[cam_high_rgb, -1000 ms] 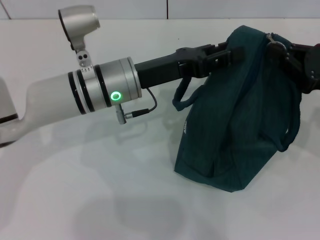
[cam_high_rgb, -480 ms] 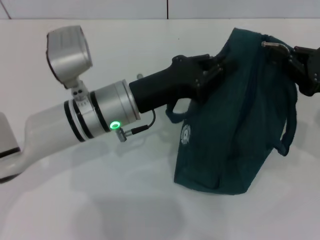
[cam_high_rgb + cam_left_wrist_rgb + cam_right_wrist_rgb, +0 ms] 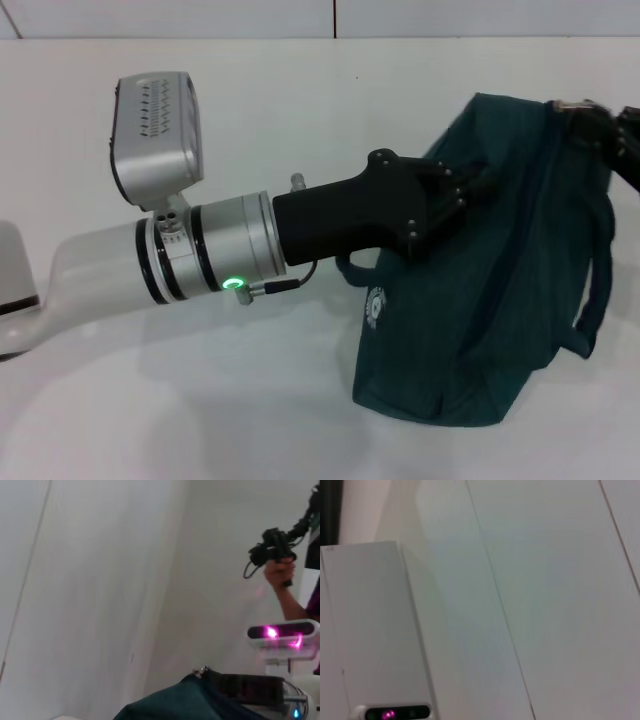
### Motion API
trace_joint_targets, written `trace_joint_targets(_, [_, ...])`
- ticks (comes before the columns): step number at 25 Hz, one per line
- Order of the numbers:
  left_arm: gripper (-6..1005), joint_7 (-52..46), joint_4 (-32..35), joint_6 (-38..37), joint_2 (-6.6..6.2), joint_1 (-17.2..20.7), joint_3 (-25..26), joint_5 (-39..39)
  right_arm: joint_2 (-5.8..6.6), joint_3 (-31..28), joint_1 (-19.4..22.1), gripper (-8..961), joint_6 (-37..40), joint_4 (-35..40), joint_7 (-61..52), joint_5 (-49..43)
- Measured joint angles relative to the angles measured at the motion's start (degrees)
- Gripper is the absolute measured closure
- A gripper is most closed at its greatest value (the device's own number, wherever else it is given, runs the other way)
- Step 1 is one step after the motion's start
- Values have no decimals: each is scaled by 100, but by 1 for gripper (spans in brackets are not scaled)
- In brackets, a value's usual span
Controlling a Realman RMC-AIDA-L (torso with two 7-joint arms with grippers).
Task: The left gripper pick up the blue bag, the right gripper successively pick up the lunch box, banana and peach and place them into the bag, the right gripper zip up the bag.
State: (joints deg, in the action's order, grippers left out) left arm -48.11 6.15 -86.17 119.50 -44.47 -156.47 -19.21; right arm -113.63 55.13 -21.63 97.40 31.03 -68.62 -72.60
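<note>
The blue bag [image 3: 500, 300] stands on the white table at the right, sagging, its round white logo [image 3: 375, 305] facing me. My left gripper [image 3: 455, 190] is shut on the bag's upper left edge. My right gripper [image 3: 592, 116] reaches in from the right edge and pinches the metal zipper pull [image 3: 568, 104] at the bag's top. In the left wrist view the bag's top [image 3: 170, 705] and the zipper pull [image 3: 201, 671] show, with the right gripper's black link [image 3: 245, 687] beside them. The lunch box, banana and peach are out of view.
The white table [image 3: 200, 400] spreads left of and in front of the bag. One bag handle [image 3: 598, 290] hangs loose on the right side. In the left wrist view a person's hand [image 3: 277, 572] holds a black device beyond a white camera unit [image 3: 282, 635].
The left arm has swung lower and rolled, shifting the bag's top edge down and right. The right gripper has drawn the zipper pull further right, toward the frame's edge.
</note>
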Motion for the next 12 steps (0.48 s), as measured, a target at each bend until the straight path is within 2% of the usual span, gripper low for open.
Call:
trace_joint_targets(6, [951,45,-186,-331,-46,-77,3,254,44,-289,144,931,35,-106,-27,-25])
trace_joint_targets(12, [971,74,-318,-380,-10,-76,-4,271,47,-305,123,931,-171,-259,-25,-49])
